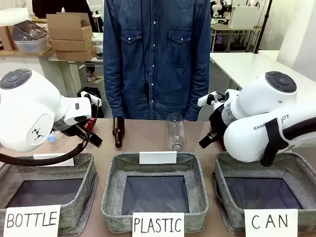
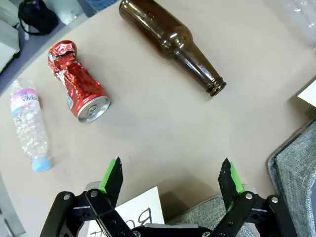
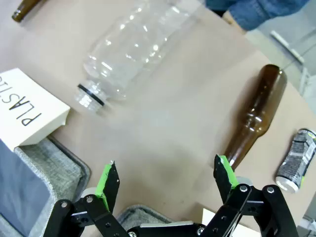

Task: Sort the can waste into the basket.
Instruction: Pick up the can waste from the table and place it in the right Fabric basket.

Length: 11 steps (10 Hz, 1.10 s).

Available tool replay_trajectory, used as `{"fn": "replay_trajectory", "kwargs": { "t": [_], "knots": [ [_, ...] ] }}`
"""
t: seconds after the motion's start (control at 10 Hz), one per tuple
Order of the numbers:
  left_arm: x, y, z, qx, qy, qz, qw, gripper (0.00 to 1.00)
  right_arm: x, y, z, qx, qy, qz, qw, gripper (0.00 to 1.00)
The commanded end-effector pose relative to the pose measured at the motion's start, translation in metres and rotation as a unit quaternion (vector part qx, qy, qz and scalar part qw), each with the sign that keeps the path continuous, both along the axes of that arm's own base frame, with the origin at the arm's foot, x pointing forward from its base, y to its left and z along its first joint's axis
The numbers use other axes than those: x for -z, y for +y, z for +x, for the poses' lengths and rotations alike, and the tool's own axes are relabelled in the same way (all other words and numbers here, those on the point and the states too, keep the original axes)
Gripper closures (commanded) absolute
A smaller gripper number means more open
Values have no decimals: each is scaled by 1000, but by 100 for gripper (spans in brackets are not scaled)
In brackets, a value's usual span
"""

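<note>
A crushed red can (image 2: 79, 91) lies on the table ahead and to the left of my left gripper (image 2: 173, 177), which hangs open above bare tabletop and holds nothing. From the front, the red can (image 1: 89, 123) peeks out behind that gripper (image 1: 93, 138). A black can with silver ends (image 3: 296, 158) lies at the right edge of the right wrist view, beyond a brown bottle (image 3: 256, 113). My right gripper (image 3: 165, 180) is open and empty, well apart from that can. The grey basket (image 1: 221, 190) signed "CAN" stands at the front right, under my right arm.
Baskets signed "BOTTLE" (image 1: 84, 197) and "PLASTIC" (image 1: 111, 197) stand at the front left and middle. A brown bottle (image 1: 118, 132) and a clear plastic bottle (image 1: 176, 133) lie behind them. A small crushed plastic bottle (image 2: 29, 126) lies by the red can. A person stands at the far side.
</note>
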<state>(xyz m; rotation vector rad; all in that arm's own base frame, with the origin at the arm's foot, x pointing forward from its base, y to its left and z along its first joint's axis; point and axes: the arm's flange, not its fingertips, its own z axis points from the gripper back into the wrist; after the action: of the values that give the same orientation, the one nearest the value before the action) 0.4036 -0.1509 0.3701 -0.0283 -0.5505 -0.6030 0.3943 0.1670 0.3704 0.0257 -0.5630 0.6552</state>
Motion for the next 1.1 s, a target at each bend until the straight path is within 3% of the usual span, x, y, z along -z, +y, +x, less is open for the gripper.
{"fn": "replay_trajectory", "kwargs": {
  "t": [0.0, 0.9, 1.0],
  "knots": [
    [0, 0, 0, 0, 0, 0, 1000, 0, 0, 0, 0, 0, 0, 0, 1000, 0],
    [0, 0, 0, 0, 0, 0, 1000, 0, 0, 0, 0, 0, 0, 0, 1000, 0],
    [-15, 3, -6, 18, 34, 1, 999, 0, -25, -18, -14, -26, 6, 13, 1000, 0]
  ]
}}
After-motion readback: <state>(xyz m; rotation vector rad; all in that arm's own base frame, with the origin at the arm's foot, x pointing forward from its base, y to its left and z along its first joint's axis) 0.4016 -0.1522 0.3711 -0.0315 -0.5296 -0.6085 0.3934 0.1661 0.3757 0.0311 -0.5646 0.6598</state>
